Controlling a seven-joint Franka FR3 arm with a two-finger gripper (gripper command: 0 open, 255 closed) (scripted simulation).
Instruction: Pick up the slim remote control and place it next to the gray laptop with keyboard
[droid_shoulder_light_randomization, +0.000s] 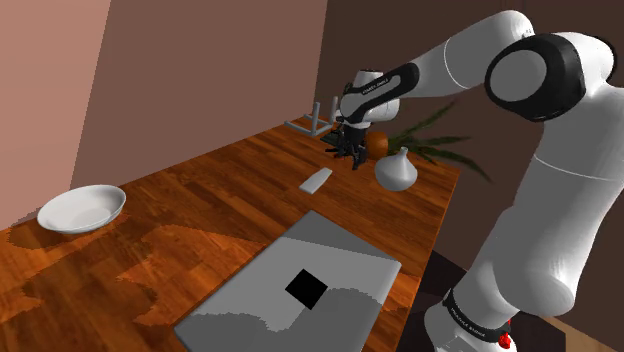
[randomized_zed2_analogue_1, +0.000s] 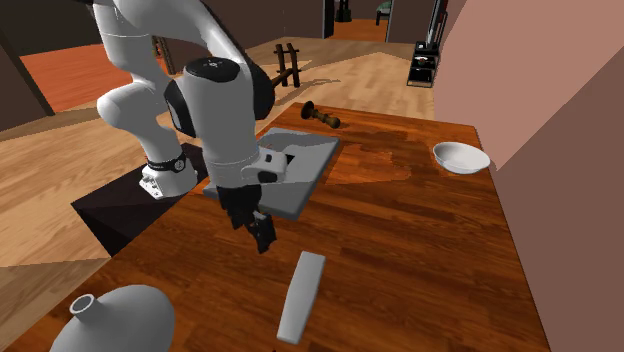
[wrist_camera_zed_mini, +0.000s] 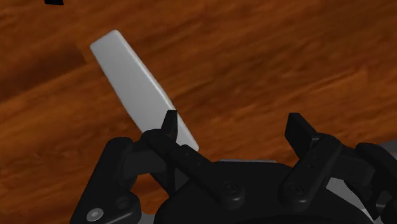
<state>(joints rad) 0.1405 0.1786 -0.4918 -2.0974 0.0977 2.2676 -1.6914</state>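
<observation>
The slim remote (droid_shoulder_light_randomization: 317, 181) is a pale grey bar lying flat on the wooden table (droid_shoulder_light_randomization: 200, 200), a short way from the far corner of the laptop. The grey laptop (droid_shoulder_light_randomization: 300, 290) lies flat near the table's front edge, with a black square on it. My black gripper (droid_shoulder_light_randomization: 350, 152) hangs a little above the table, just past the remote's far end. In the second exterior view the gripper (randomized_zed2_analogue_1: 258, 228) is left of the remote (randomized_zed2_analogue_1: 301, 295), with the laptop (randomized_zed2_analogue_1: 295, 165) behind. In the wrist view the gripper (wrist_camera_zed_mini: 234, 124) is open and empty; the remote (wrist_camera_zed_mini: 137, 89) runs outward from beside one finger (wrist_camera_zed_mini: 170, 127).
A white bowl (droid_shoulder_light_randomization: 82, 208) sits at the shoulder view's left. A pale vase (droid_shoulder_light_randomization: 396, 170), an orange pot (droid_shoulder_light_randomization: 377, 143) and a green plant (droid_shoulder_light_randomization: 430, 135) stand close behind the gripper. A small dark object (randomized_zed2_analogue_1: 323, 117) lies beyond the laptop. The table edge runs beside my stand.
</observation>
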